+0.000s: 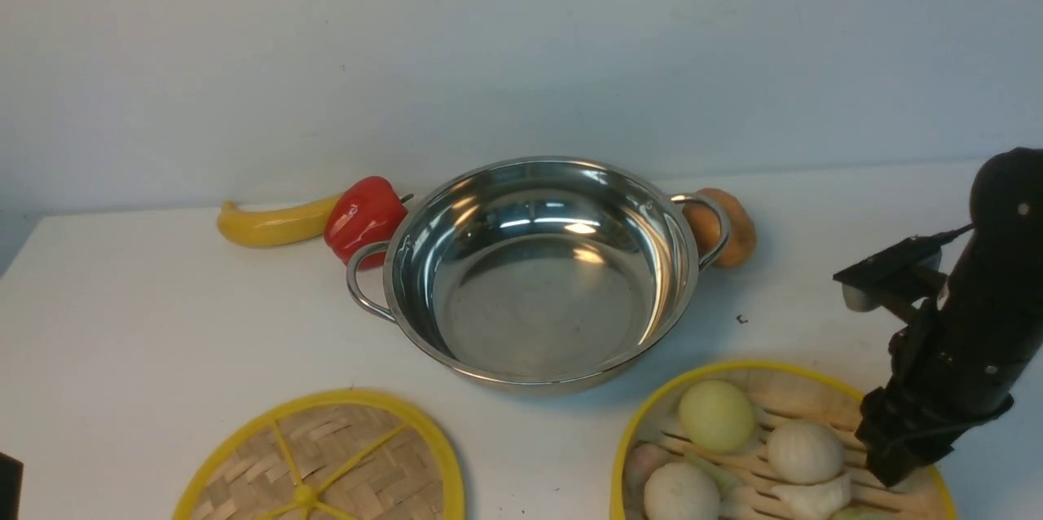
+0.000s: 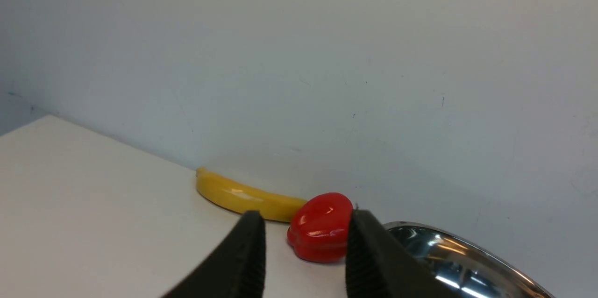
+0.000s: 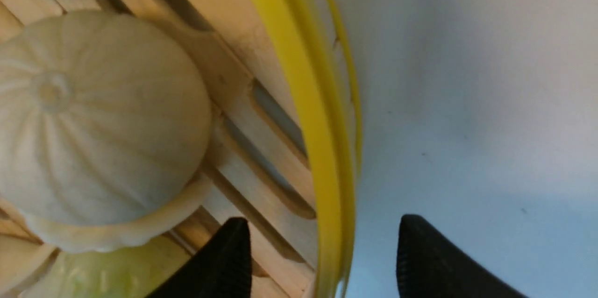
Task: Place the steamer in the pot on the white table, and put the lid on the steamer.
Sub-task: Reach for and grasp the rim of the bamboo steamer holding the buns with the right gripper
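Right gripper (image 3: 324, 225) wide apart, straddling steamer (image 3: 290, 78) rim, left gripper (image 2: 307, 230) parted, empty.

The right arm (image 1: 970, 341) is matte black, rounded at its upper joint, with a thin cable to a boxy camera (image 1: 884, 271) (pale underneath). Left tool (image 2: 307, 223) and right tool (image 3: 324, 228) have black fingers (image 3: 224, 260), ribbed inside.

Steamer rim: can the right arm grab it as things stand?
Probably yes. The right gripper is open, its fingers astride the steamer rim: one inside, one over the white table, the rim in between.
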Tool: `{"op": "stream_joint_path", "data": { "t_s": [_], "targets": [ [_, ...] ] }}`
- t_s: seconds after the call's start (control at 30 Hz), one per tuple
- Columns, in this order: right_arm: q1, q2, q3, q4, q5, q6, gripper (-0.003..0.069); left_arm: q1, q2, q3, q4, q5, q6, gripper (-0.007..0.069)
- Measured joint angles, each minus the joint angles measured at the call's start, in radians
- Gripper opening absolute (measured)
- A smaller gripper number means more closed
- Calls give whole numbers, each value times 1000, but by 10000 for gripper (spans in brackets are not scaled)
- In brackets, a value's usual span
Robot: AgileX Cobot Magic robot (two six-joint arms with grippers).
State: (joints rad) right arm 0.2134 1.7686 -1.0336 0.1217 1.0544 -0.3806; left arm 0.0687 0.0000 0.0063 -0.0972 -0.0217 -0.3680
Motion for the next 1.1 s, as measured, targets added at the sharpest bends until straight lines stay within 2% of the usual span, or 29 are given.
{"op": "stream_joint_path", "data": {
  "t_s": [0.23,0.5,0.73,1.1],
  "targets": [
    [0,0,0,-30,0,27,330,0,0,0,0,0,0,241],
    [0,0,0,-25,0,42,181,0,0,0,0,0,0,241],
    [0,0,-2,-30,-4,59,79,0,0,0,0,1,0,241],
    [0,-58,-40,-81,78,20,78,0,0,0,0,3,0,241]
  ]
}}
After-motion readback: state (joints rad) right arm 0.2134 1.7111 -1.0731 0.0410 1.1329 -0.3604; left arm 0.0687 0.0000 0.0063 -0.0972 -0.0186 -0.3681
